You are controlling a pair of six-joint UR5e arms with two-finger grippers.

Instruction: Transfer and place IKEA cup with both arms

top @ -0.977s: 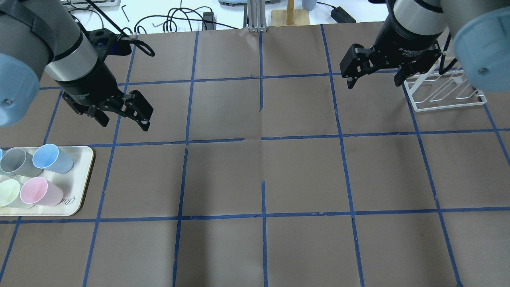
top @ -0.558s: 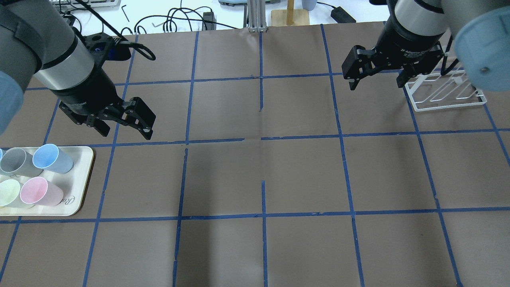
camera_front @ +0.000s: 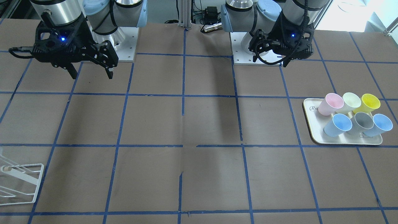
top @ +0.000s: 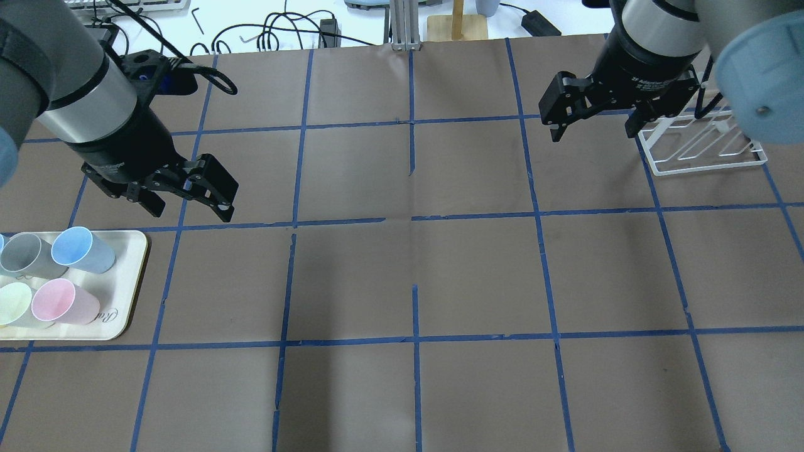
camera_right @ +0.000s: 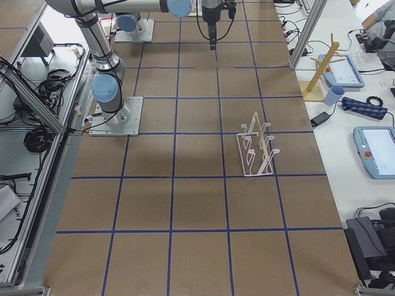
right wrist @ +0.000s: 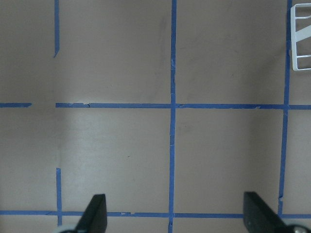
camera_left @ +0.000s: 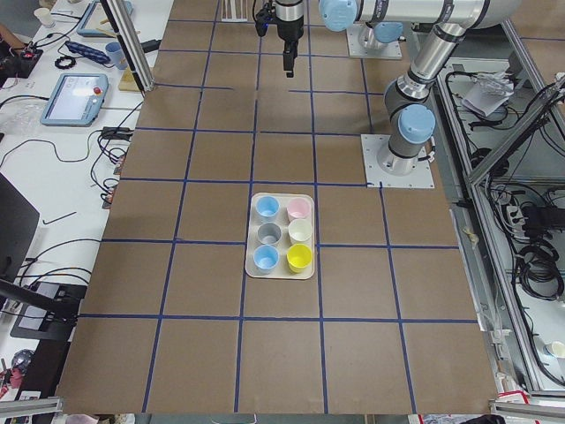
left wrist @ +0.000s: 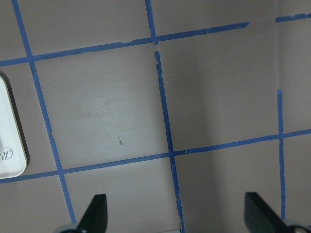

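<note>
Two near-identical pale blue IKEA cups [top: 81,249] [camera_front: 379,124] stand upright on a cream tray [top: 129,282] with other cups; in the overhead view the second blue cup is cut off by the left edge. My left gripper [top: 191,210] is open and empty, hovering above the table just beyond the tray's far right corner. It also shows in the front-facing view [camera_front: 270,60]. Its wrist view shows only the tray's corner [left wrist: 9,141]. My right gripper [top: 590,133] is open and empty, high over the far right of the table.
Grey [top: 25,254], pink [top: 63,301] and pale green [top: 16,304] cups share the tray, plus a yellow one [camera_front: 370,102]. A white wire rack [top: 703,147] stands at the far right beside my right gripper. Brown paper with a blue tape grid covers the table.
My left gripper has moved nearer and to the left, toward the tray, staying open. My right gripper has barely shifted.
</note>
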